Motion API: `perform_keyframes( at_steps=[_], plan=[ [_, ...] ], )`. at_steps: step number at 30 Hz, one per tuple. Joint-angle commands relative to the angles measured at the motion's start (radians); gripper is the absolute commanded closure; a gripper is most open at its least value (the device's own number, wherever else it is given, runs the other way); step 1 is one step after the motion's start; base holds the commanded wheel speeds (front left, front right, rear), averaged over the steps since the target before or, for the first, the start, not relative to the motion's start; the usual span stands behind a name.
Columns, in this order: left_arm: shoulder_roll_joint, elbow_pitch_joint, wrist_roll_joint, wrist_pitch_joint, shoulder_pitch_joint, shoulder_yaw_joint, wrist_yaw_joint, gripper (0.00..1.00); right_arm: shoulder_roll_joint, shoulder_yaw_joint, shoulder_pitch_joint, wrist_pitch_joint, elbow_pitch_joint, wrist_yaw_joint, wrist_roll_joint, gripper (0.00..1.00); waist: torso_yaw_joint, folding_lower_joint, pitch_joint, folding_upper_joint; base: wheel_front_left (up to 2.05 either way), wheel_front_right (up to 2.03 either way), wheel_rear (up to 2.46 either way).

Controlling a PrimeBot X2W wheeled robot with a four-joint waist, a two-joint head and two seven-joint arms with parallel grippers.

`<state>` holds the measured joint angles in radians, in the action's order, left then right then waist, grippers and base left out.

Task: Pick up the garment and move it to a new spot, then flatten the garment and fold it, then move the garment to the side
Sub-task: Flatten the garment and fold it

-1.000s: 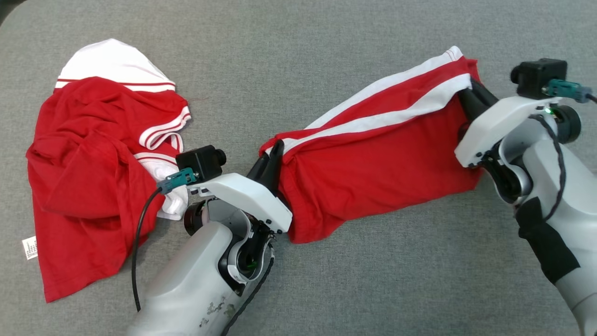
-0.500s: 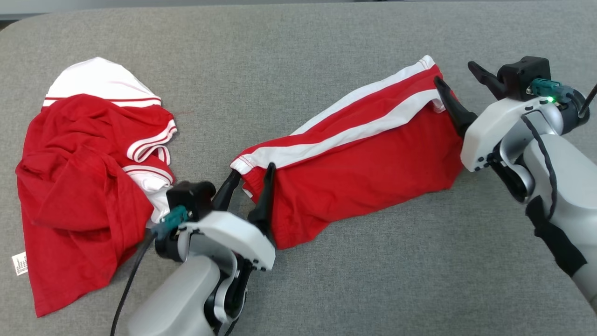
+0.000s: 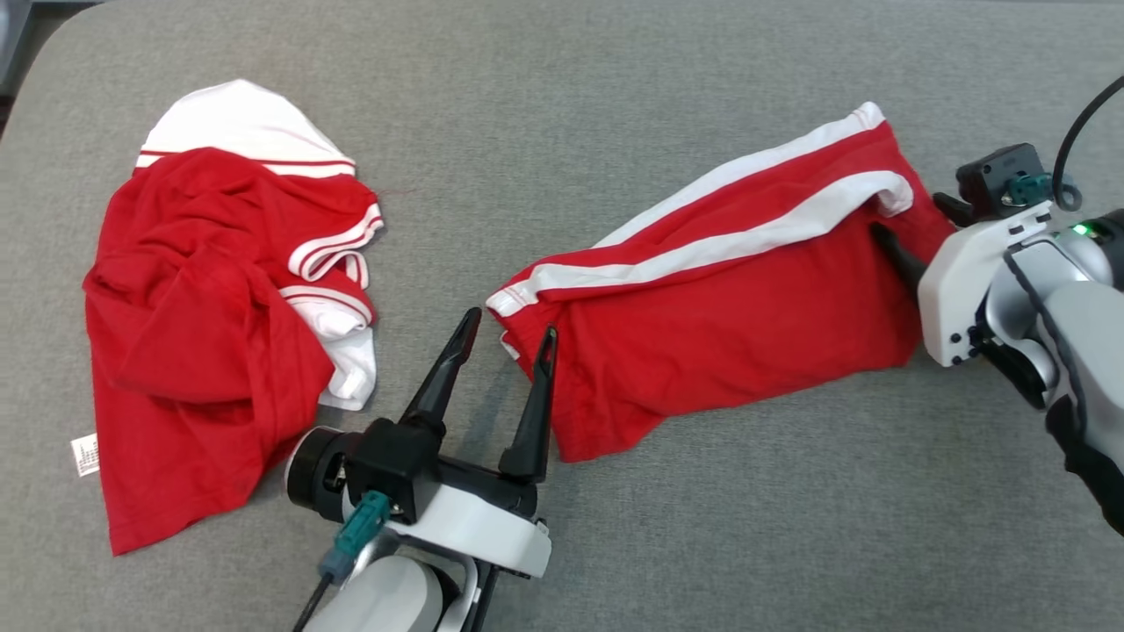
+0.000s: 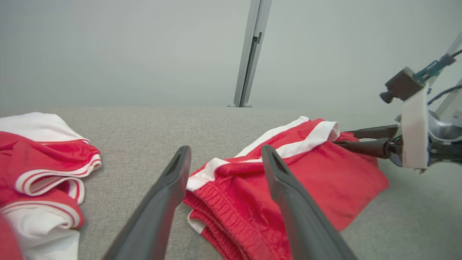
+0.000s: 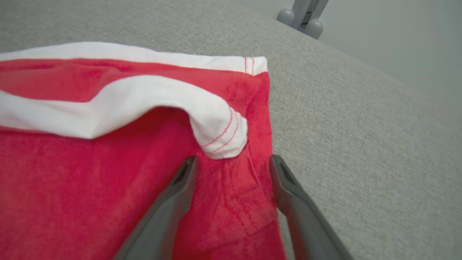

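The folded red shorts [image 3: 720, 342] lie centre-right in the head view on the grey surface [image 3: 615, 88]. At lower centre the left gripper [image 3: 512, 322] stands spread by their waistband end. At the right edge the right gripper [image 3: 913, 224] is spread over their hem corner, gripping nothing. A crumpled red-and-white shirt [image 3: 211, 333] sits far left.

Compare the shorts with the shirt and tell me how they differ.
The shorts lie folded in a long, fairly flat band; the shirt is a crumpled heap. The shorts' white runs in two long stripes; the shirt's white is a broad panel plus striped cuffs. The shorts lie on the robot's right, the shirt on its left. Both are red with white trim and rest on the grey surface.
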<state>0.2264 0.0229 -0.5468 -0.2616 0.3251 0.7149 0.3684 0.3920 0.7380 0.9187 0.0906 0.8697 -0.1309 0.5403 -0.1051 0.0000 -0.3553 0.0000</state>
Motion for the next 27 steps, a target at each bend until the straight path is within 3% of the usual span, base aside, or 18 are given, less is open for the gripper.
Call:
perform_keyframes(
  at_steps=[1,16,20,21,22,23,27],
  plan=[
    [-0.003,-0.008,0.027,-0.004,-0.009,-0.009,-0.010,0.00,0.014,-0.006,0.008,0.007,0.015,0.000,-0.015,0.00,-0.019,0.0000,-0.006,0.0000,0.00,0.00,0.00],
    [-0.087,0.016,0.173,-0.003,-0.098,-0.110,-0.140,0.00,-0.010,-0.066,0.016,0.061,0.193,0.001,-0.078,0.00,-0.072,0.0000,0.004,0.0000,0.00,0.00,0.00],
    [-0.106,0.036,0.195,-0.003,-0.113,-0.132,-0.168,0.00,-0.045,-0.070,-0.018,0.098,0.218,-0.001,-0.046,0.00,-0.077,0.0000,0.010,0.0000,0.00,0.00,0.00],
    [-0.109,0.041,0.200,-0.003,-0.117,-0.138,-0.172,0.00,-0.053,-0.066,-0.030,0.108,0.217,-0.003,-0.033,0.28,-0.078,0.0000,0.013,0.0000,0.00,0.00,0.00],
    [-0.111,0.046,0.204,-0.003,-0.118,-0.144,-0.178,0.00,-0.060,-0.072,-0.039,0.108,0.211,-0.003,-0.012,0.95,-0.078,0.0000,0.015,0.0000,0.00,0.00,0.00],
    [-0.115,0.051,0.208,-0.003,-0.118,-0.150,-0.183,0.00,-0.067,-0.077,-0.045,0.114,0.205,-0.003,0.009,1.00,-0.077,0.0000,0.018,0.0000,0.00,0.00,0.00],
    [-0.126,0.071,0.221,-0.003,-0.141,-0.178,-0.190,0.00,-0.084,-0.110,-0.071,0.115,0.156,-0.003,0.120,1.00,-0.060,0.0000,0.038,0.0000,0.00,0.00,0.00]
  ],
)
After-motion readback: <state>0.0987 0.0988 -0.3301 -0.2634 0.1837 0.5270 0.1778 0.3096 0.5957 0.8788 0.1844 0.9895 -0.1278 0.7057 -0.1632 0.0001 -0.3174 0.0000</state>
